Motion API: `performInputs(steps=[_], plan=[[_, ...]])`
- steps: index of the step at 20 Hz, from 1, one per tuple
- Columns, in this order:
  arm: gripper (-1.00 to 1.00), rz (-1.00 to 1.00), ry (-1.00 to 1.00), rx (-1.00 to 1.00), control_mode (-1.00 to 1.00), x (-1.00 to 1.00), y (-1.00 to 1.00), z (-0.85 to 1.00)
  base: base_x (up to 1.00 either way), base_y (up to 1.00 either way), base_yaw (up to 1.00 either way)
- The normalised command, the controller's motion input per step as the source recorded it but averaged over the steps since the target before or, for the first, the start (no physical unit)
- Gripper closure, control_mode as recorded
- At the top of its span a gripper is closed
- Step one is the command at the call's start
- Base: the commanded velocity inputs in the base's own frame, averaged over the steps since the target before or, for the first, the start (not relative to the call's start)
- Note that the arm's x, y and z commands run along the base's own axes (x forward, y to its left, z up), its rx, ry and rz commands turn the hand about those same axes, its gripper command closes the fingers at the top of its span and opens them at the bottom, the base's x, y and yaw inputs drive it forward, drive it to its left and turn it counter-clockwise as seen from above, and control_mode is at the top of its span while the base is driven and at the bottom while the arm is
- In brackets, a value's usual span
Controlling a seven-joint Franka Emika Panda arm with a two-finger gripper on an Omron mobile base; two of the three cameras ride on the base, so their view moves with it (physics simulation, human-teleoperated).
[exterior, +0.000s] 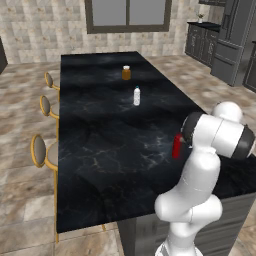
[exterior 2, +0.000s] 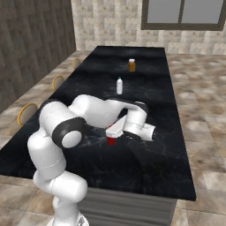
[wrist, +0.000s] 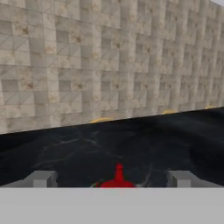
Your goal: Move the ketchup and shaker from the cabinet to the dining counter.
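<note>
The ketchup [exterior: 176, 146] is a slim red bottle standing upright on the dining counter [exterior: 100, 150], toward its near end and partly hidden behind my arm. In the right base view the ketchup [exterior 2: 111, 141] shows just under my white hand. My gripper [wrist: 112, 179] is open, with one finger tip [wrist: 41, 178] on each side of the ketchup's red nozzle [wrist: 118, 174] and a wide gap to either one. The hand points level across the black marble top toward the tiled wall. The shaker and the cabinet are out of view.
An amber jar [exterior: 126, 73] and a slim white bottle [exterior: 136, 96] stand farther along the counter. Round-backed stools [exterior: 42, 150] line its left side. Dark cabinets and a fridge [exterior: 232, 40] stand at the far right.
</note>
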Motion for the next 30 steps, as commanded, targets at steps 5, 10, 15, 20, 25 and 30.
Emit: performInputs(steps=[5,10,15,20,25,30], plan=[[-1.00,0.00,0.00,0.00,-1.00,-0.32,-0.01,0.69,0.00,0.00,0.00],[-1.00,0.00,0.00,0.00,-1.00,-0.32,0.00,0.79,0.00,0.00,0.00],[-1.00,-0.05,0.04,0.00,-1.00,-0.33,0.00,0.85,0.00,0.00,0.00],[-1.00,-0.17,0.17,-0.05,-1.00,-0.38,0.08,0.67,0.00,0.00,0.00],[-1.00,-0.27,0.31,-0.12,-1.00,-0.26,0.35,0.54,0.00,0.00,0.00],[-1.00,-0.29,0.33,-0.16,-1.00,-0.25,0.50,0.48,0.00,0.00,0.00]])
